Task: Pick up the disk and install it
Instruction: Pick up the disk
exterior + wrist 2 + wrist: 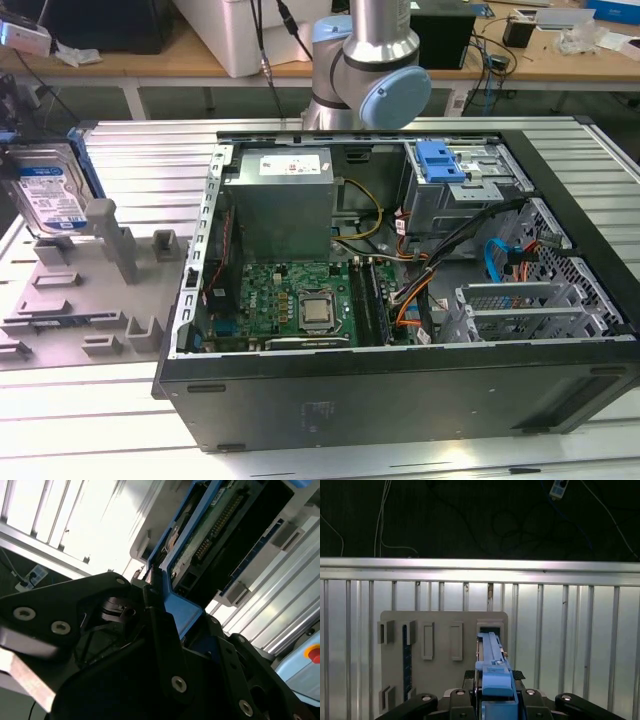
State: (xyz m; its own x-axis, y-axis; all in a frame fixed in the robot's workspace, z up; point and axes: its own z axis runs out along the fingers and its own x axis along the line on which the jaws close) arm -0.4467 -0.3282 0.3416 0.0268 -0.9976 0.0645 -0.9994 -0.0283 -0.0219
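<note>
- What is the biggest thing on the slotted metal table [140,150]?
- The black computer case [400,400], lying open on its side. Inside it, the grey power supply box [280,215] carries a white label [295,163], but the print is too small to read.
- And the disk?
- The disk [45,190] is well apart from the case, at the exterior view's left. It stands upright on edge over the grey fixture tray [70,300]. Whether it clears the tray I cannot tell.
- What holds it?
- The gripper [494,680], clamped on the blue carrier rail [492,655] in the first wrist view.
- Any writing?
- A blue-and-white sticker [52,205] on the disk's face, not legible. Its green circuit board [220,520] shows in the second wrist view.
</note>
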